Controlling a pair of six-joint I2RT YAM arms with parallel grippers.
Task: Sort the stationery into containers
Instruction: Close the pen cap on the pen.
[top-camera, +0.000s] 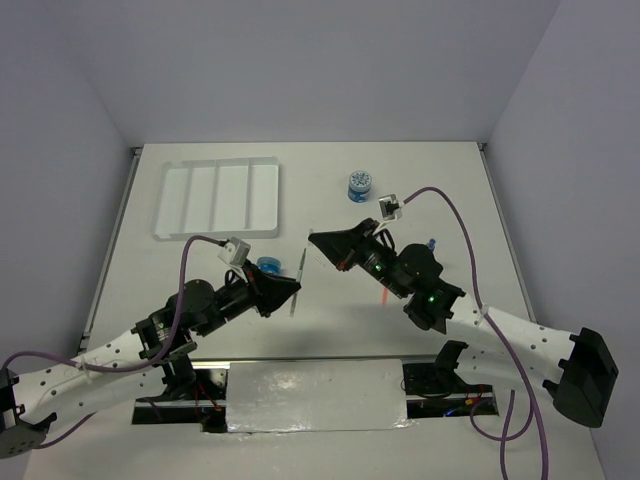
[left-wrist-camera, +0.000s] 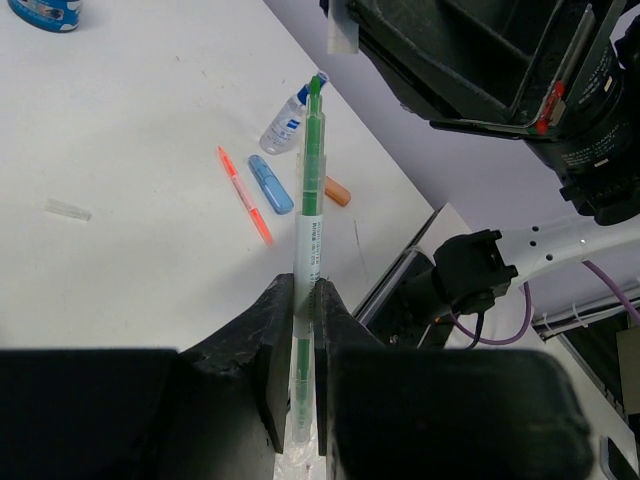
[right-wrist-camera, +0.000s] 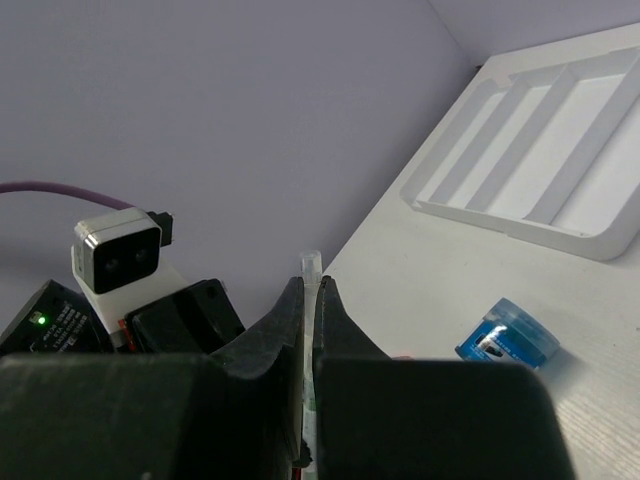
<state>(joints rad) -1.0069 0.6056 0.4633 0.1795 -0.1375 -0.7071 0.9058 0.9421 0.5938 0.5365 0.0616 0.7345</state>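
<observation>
Tray: flat white plastic rect., smooth, four long parallel slots split by raised ribs. Green pen: thin straight stick, translucent green barrel w/ white label band partway up. It's off the table, just past tray's near right corner, toward the arm bases.

L gripper: matte black wedge fingers pinching pen's lower barrel, most of the pen sticking out past the tips. L arm low, elbow folded, wrist aimed right, away from tray.

R gripper: fingers pressed together on a thin clear piece; can't tell what it is. Its tip points back toward tray, close to pen's free end.

Blue jar: round, glossy, right of tray, well apart. 2nd jar: near side of tray, half hidden by L gripper. Orange pen, blue stub and orange stub lie close together on the table, far right of tray.
</observation>
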